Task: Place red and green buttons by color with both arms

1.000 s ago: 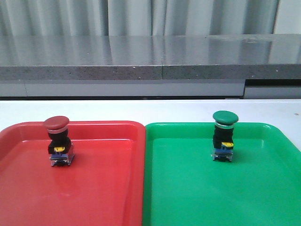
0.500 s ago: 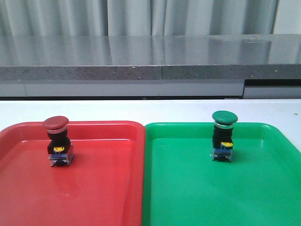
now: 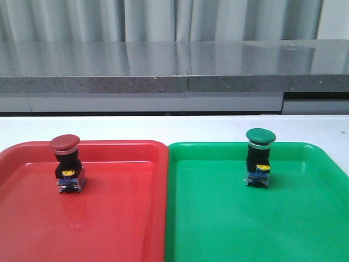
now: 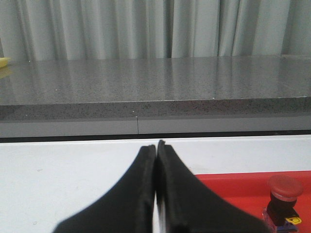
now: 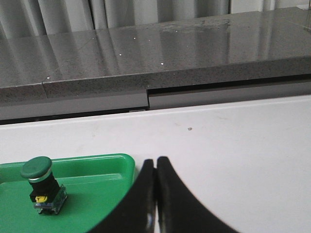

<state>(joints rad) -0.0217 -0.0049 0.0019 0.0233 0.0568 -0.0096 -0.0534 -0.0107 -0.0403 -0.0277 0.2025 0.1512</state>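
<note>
The red button (image 3: 67,162) stands upright in the red tray (image 3: 125,218), toward its back left. Upright in the green tray (image 3: 229,224), at the back middle, is the green button (image 3: 259,157). Neither arm shows in the front view. In the left wrist view my left gripper (image 4: 156,148) is shut and holds nothing, over the white table beside the red tray (image 4: 233,182), apart from the red button (image 4: 284,200). My right gripper (image 5: 156,162) is shut and empty too, just off a corner of the green tray (image 5: 97,179), well apart from the green button (image 5: 41,183).
The two trays lie side by side on the white table (image 3: 174,128), their inner rims touching. A long grey stone ledge (image 3: 174,71) runs behind the table, with pale curtains above it.
</note>
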